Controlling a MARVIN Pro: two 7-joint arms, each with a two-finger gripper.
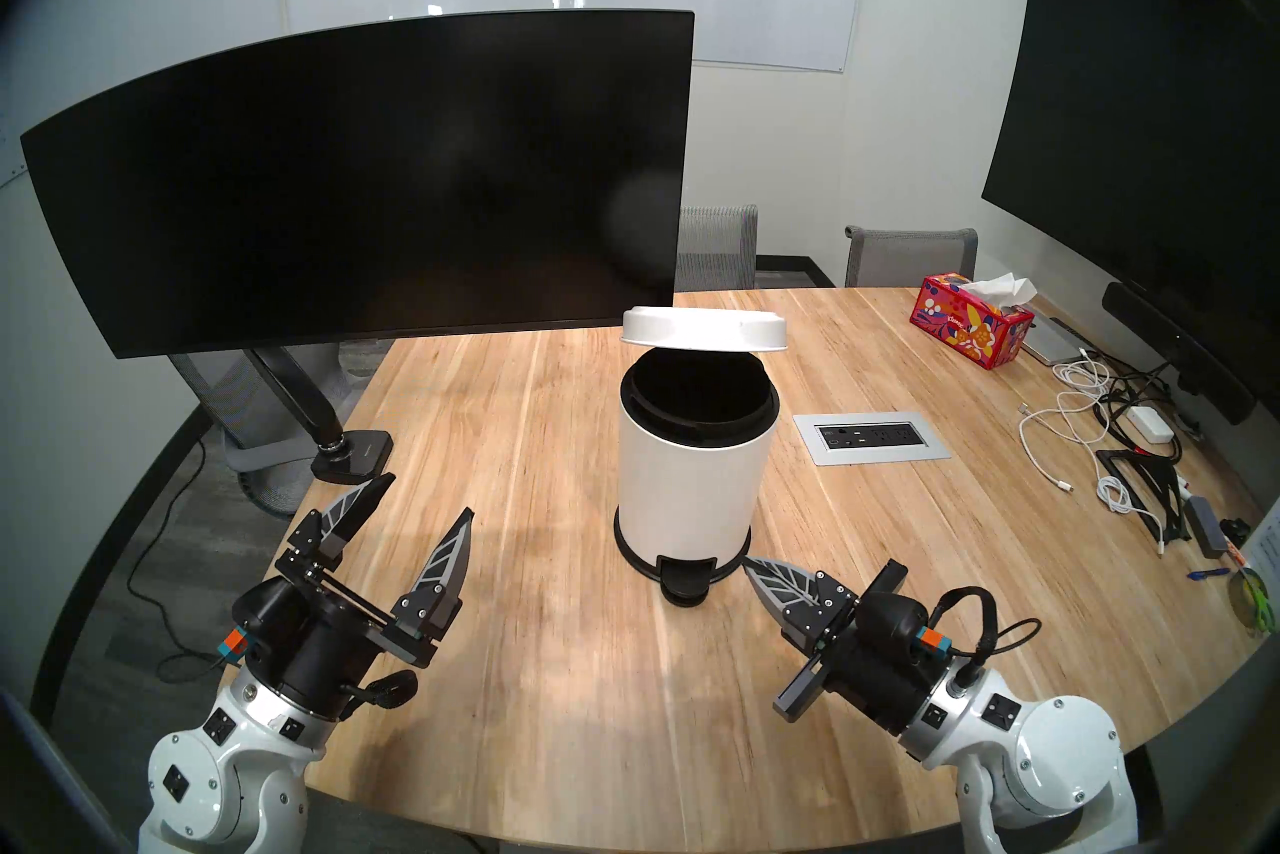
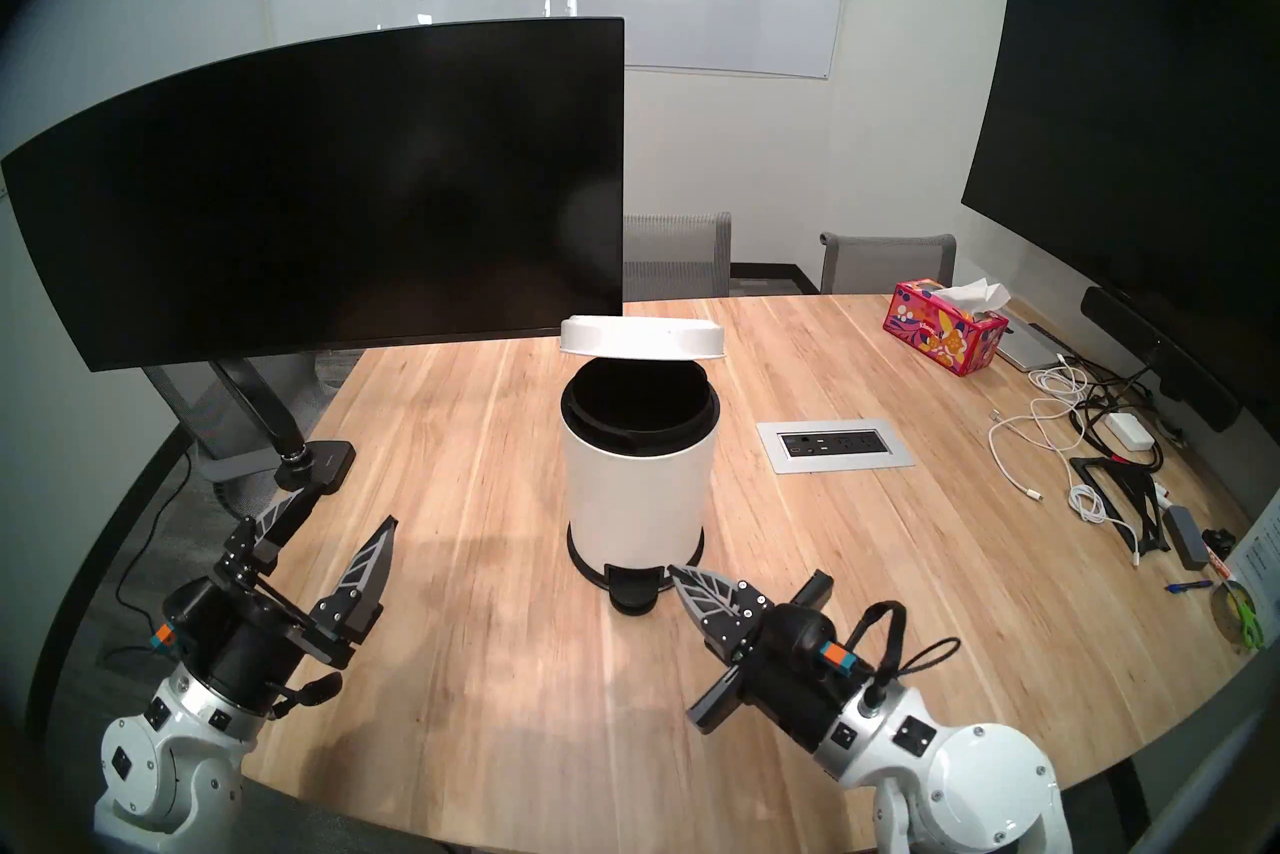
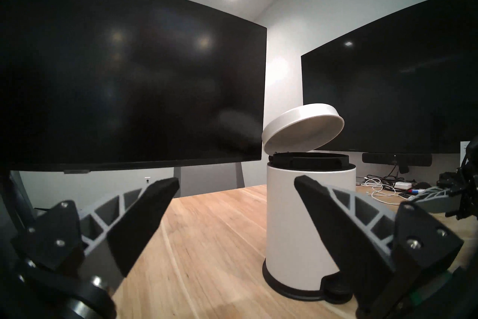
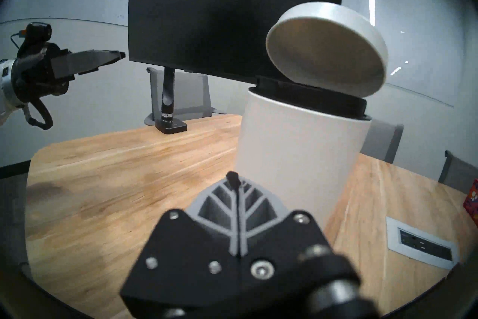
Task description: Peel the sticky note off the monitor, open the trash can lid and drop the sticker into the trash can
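Observation:
The monitor (image 1: 388,187) stands dark at the table's left on its black arm, and no sticky note shows on it or in any view. The white trash can (image 1: 692,485) stands mid-table with its lid (image 1: 703,329) raised about halfway, showing the dark inner bucket. My left gripper (image 1: 426,495) is open and empty, left of the can and above the table. My right gripper (image 1: 748,565) is shut and empty. Its tip is well above the height of the black pedal (image 1: 686,586), on the pedal's right side. It does not touch the pedal. In the right wrist view the shut fingers (image 4: 232,177) point at the can body (image 4: 297,150).
The monitor arm's square base (image 1: 353,454) sits just beyond my left gripper. A tissue box (image 1: 973,322), a power outlet panel (image 1: 869,437) and tangled cables (image 1: 1080,416) lie at the right. A large wall screen (image 1: 1143,104) hangs at the right, and grey chairs (image 1: 717,246) stand behind the table.

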